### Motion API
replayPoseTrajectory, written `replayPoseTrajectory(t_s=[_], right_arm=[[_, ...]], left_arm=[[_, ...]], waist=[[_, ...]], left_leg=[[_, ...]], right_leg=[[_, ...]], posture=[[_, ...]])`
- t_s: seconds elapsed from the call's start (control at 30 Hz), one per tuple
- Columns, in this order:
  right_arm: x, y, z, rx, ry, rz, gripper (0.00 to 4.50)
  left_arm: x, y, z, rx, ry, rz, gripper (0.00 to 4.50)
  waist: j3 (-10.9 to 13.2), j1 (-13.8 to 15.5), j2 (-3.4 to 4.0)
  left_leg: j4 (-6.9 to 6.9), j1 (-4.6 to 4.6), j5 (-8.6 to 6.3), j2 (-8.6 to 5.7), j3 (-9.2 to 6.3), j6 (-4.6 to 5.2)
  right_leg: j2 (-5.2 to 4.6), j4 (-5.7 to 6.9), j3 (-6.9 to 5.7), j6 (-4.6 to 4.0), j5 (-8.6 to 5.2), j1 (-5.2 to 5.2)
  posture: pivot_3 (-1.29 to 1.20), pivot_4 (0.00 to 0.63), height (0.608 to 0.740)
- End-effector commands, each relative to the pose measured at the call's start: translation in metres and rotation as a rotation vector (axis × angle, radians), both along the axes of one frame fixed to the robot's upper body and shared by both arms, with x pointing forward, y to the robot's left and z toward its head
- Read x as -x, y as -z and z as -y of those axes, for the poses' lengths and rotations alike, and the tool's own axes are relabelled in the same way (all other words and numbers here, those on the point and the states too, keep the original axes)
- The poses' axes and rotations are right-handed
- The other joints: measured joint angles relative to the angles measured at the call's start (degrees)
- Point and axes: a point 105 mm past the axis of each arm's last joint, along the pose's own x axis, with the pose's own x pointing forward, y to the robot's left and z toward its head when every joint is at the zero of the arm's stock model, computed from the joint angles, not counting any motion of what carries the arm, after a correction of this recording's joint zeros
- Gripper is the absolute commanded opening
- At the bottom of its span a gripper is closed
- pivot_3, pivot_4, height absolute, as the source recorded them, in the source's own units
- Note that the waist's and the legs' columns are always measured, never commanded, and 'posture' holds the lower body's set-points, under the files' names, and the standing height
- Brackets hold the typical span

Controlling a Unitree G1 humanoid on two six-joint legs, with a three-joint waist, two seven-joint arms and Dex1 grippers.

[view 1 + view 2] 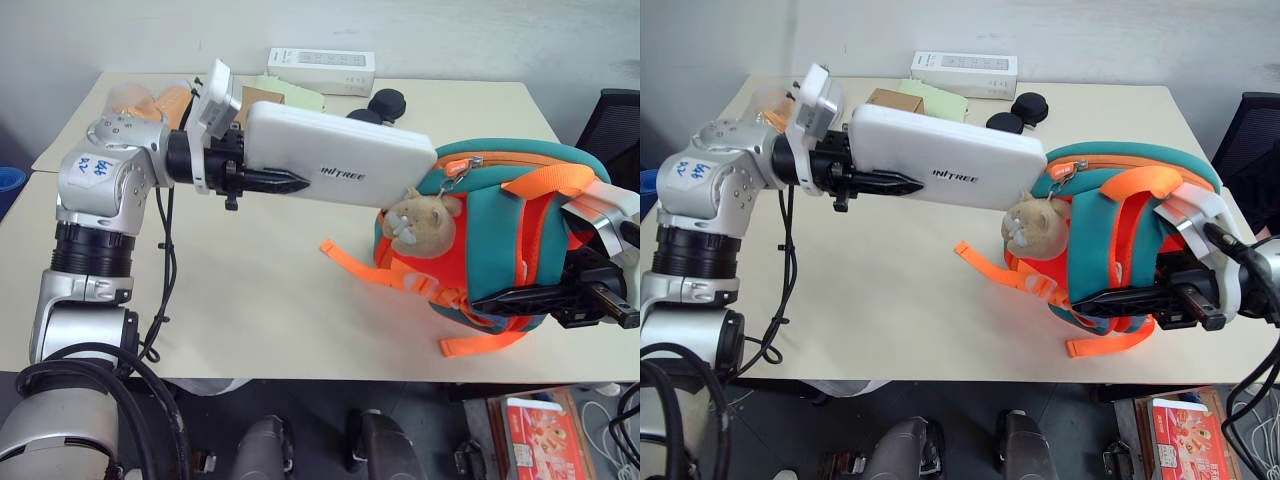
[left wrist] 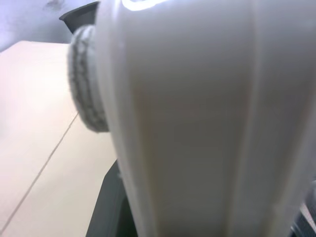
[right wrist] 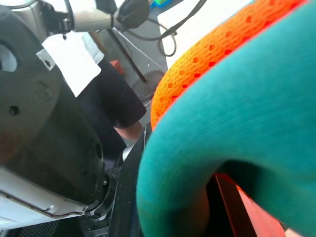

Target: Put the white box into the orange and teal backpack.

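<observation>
The white box is off the desk, carried on edge in the air with its lettered face toward you. Your left gripper pinches it at one short end, so the free end leads toward the backpack. That far end sits just beside the bag's upper zipper edge, above the plush toy; you cannot tell from here whether the zipper gapes wide enough.

The backpack stands raised at the near right corner of the desk, its top turned toward the box. Your right gripper is pressed together on the bag's teal and orange strap material, low on its near side. Judgement: it is there to prop the bag and keep it from sliding when the box pushes in.

Loose orange webbing trails on the desk below the toy, and could snag.

Behind, a long white carton and two black round items sit near the far edge, well apart from the work.
</observation>
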Motion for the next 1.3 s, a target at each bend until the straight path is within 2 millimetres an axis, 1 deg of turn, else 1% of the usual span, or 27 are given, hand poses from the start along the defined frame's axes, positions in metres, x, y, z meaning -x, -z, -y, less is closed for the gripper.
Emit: replayPoseTrajectory(t_s=[0.03, 0.13, 0.27, 0.4, 0.5, 0.57, 0.7, 0.83, 0.93, 1.0, 1.17, 1.27, 1.3], right_arm=[[0.007, -0.012, 0.0, 0.004, -0.038, 0.044, 0.03], [0.007, -0.014, 0.001, 0.001, -0.038, 0.046, 0.03], [0.005, -0.016, -0.001, -0.011, -0.038, 0.053, 0.03], [0.003, -0.02, -0.002, -0.032, -0.034, 0.06, 0.03], [-0.001, -0.025, -0.002, -0.058, -0.012, 0.066, 0.03], [-0.005, -0.025, -0.002, -0.066, 0.006, 0.067, 0.03], [-0.008, -0.019, -0.004, -0.048, 0.008, 0.075, 0.03], [-0.01, -0.021, -0.011, -0.061, -0.012, 0.086, 0.03], [-0.015, -0.019, -0.016, -0.057, -0.014, 0.097, 0.03], [-0.016, -0.017, -0.018, -0.054, -0.018, 0.1, 0.03], [-0.017, -0.015, -0.022, -0.057, -0.024, 0.107, 0.03], [-0.017, -0.011, -0.023, -0.045, -0.019, 0.11, 0.03], [-0.017, -0.01, -0.022, -0.044, -0.016, 0.108, 0.03]], left_arm=[[0.004, -0.031, -0.01, 0.041, -0.002, 0.093, 1.36], [0.003, -0.021, -0.007, -0.002, 0.015, 0.092, 1.36], [0.002, 0.0, 0.01, -0.053, 0.058, 0.098, 1.36], [-0.001, 0.014, 0.026, -0.084, 0.092, 0.113, 1.36], [0.001, 0.021, 0.033, -0.107, 0.125, 0.116, 1.36], [0.0, 0.023, 0.035, -0.12, 0.134, 0.122, 1.36], [-0.004, 0.026, 0.043, -0.167, 0.16, 0.154, 1.36], [-0.007, 0.017, 0.052, -0.194, 0.198, 0.174, 1.36], [-0.009, 0.008, 0.065, -0.192, 0.227, 0.19, 1.36], [-0.008, 0.004, 0.079, -0.172, 0.256, 0.194, 1.36], [-0.005, 0.009, 0.11, -0.135, 0.28, 0.216, 1.36], [0.003, 0.015, 0.114, -0.15, 0.339, 0.204, 1.36], [0.004, 0.013, 0.114, -0.15, 0.351, 0.195, 1.36]], waist=[[0.0, -0.19, 0.0], [0.0, -0.48, 0.0], [0.0, -0.47, 0.0], [0.0, -0.1, 0.0], [0.0, 0.0, 0.0], [0.0, 0.03, 0.0], [0.0, 0.15, 0.0], [0.0, 0.26, 0.0], [0.0, 0.33, 0.0], [0.0, 0.48, 0.0], [0.0, 0.9, 0.0], [0.0, 0.58, 0.0], [0.0, 0.33, 0.0]], left_leg=[[0.0, 0.0, 0.0, 0.0, 0.02, 0.0], [0.01, 0.03, 0.0, -0.01, 0.03, 0.0], [0.02, 0.03, 0.0, -0.01, 0.03, 0.0], [0.06, 0.02, 0.01, -0.03, 0.01, 0.02], [0.07, 0.0, 0.0, -0.04, 0.02, 0.02], [0.08, 0.01, 0.0, -0.03, 0.01, 0.02], [0.08, 0.01, 0.0, -0.02, 0.01, 0.02], [0.13, 0.0, 0.0, -0.04, 0.02, 0.03], [0.13, 0.01, 0.0, -0.05, 0.02, 0.04], [0.12, 0.0, -0.01, -0.07, 0.02, 0.05], [0.15, -0.02, -0.02, -0.08, 0.02, 0.11], [0.19, -0.06, -0.04, -0.09, 0.02, 0.17], [0.19, -0.06, -0.04, -0.08, 0.04, 0.17]], right_leg=[[0.01, -0.01, 0.01, 0.0, 0.0, 0.0], [0.01, 0.02, 0.03, 0.0, 0.0, 0.0], [0.02, 0.05, 0.02, 0.0, 0.0, 0.0], [0.0, 0.06, 0.01, 0.0, 0.0, 0.01], [-0.01, 0.05, 0.02, 0.0, 0.0, 0.0], [-0.03, 0.05, 0.02, 0.0, 0.0, 0.01], [-0.02, 0.07, 0.01, 0.0, 0.0, 0.0], [0.03, 0.09, 0.01, 0.01, 0.01, 0.0], [0.07, 0.09, 0.0, 0.01, 0.01, 0.0], [0.08, 0.08, 0.0, 0.01, 0.01, 0.0], [0.06, 0.08, 0.0, 0.03, 0.02, 0.0], [0.03, 0.07, 0.0, 0.08, 0.05, 0.0], [0.03, 0.07, 0.02, 0.08, 0.04, -0.01]], posture=[[0.0, 0.15, 0.74], [0.0, 0.15, 0.74], [0.0, 0.15, 0.74], [0.0, 0.15, 0.74], [0.0, 0.15, 0.74], [0.0, 0.15, 0.74], [0.0, 0.15, 0.74], [0.0, 0.15, 0.74], [0.0, 0.15, 0.74], [0.0, 0.15, 0.74], [0.0, 0.15, 0.74], [0.0, 0.15, 0.74], [0.0, 0.15, 0.74]])
